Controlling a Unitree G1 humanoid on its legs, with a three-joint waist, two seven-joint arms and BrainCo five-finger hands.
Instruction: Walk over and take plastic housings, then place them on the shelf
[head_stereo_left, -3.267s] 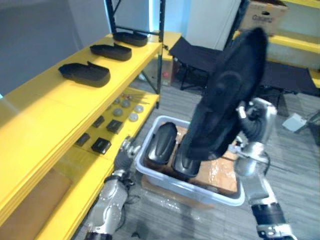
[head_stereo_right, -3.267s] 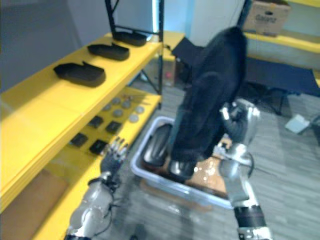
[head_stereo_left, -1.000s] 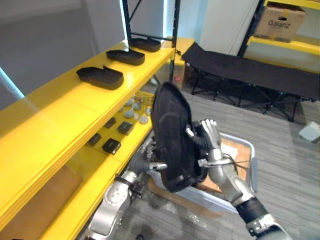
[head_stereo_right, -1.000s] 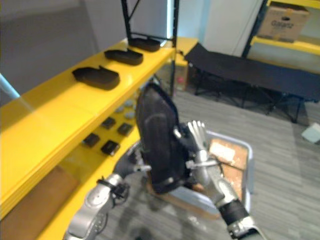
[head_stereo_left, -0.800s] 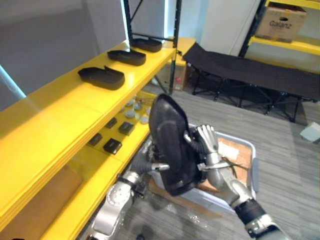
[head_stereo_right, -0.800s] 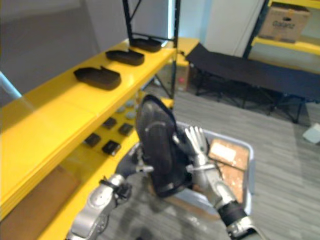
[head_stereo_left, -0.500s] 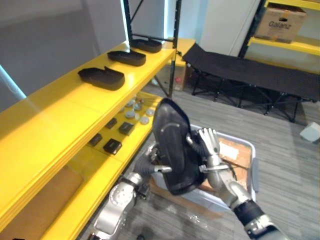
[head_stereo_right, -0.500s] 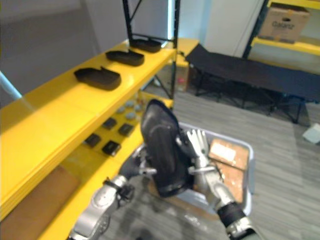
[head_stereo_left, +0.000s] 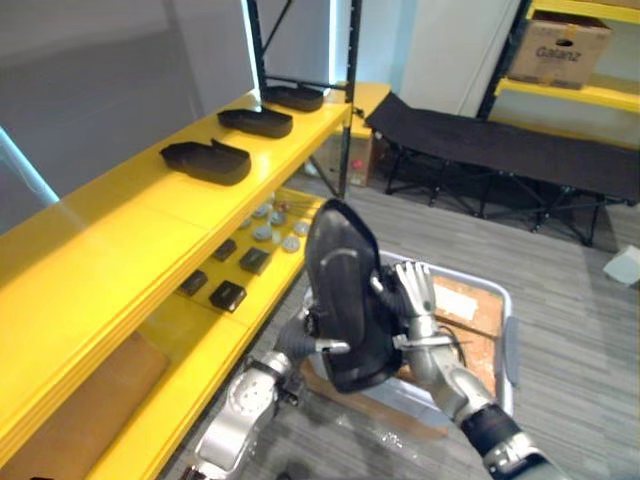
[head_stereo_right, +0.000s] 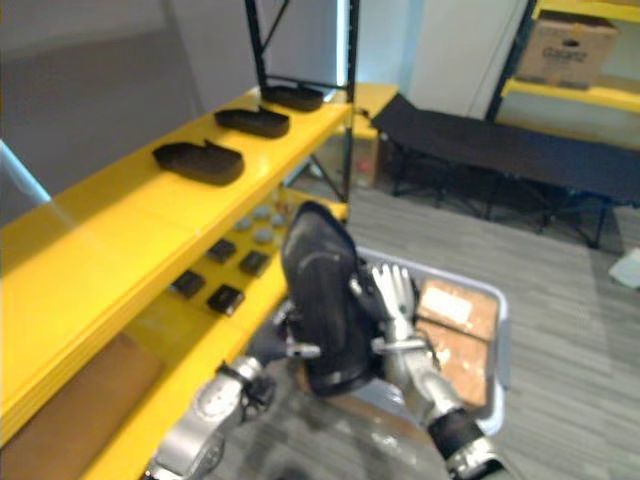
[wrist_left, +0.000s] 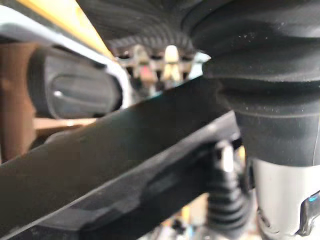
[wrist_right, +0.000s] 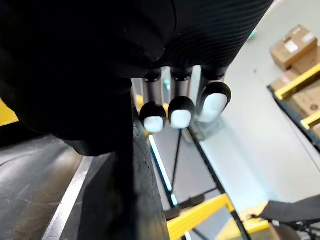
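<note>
Lowered from high in the right hand alone, the black housing (head_stereo_left: 340, 290) now stands upright over the grey bin (head_stereo_left: 506, 345). Eye views: right hand (head_stereo_left: 412, 300) at its 3 o'clock, flat and straight against it; left hand (head_stereo_left: 318, 340) at 7 o'clock, grip unreadable. Left wrist view: the housing crosses close by. Right wrist view: straight fingertips (wrist_right: 181, 112) lie along its edge.

I see a storeroom or a factory store. Long yellow shelves (head_stereo_left: 120, 240) on black posts (head_stereo_left: 345, 90) run along one side. Black plastic housings (head_stereo_left: 205, 160) lie in a row on top, and small parts (head_stereo_left: 228, 296) sit lower down. A cardboard box (head_stereo_left: 558, 50) rests high up. A grey bin (head_stereo_left: 505, 335) stands on the grey floor (head_stereo_left: 590, 310).
</note>
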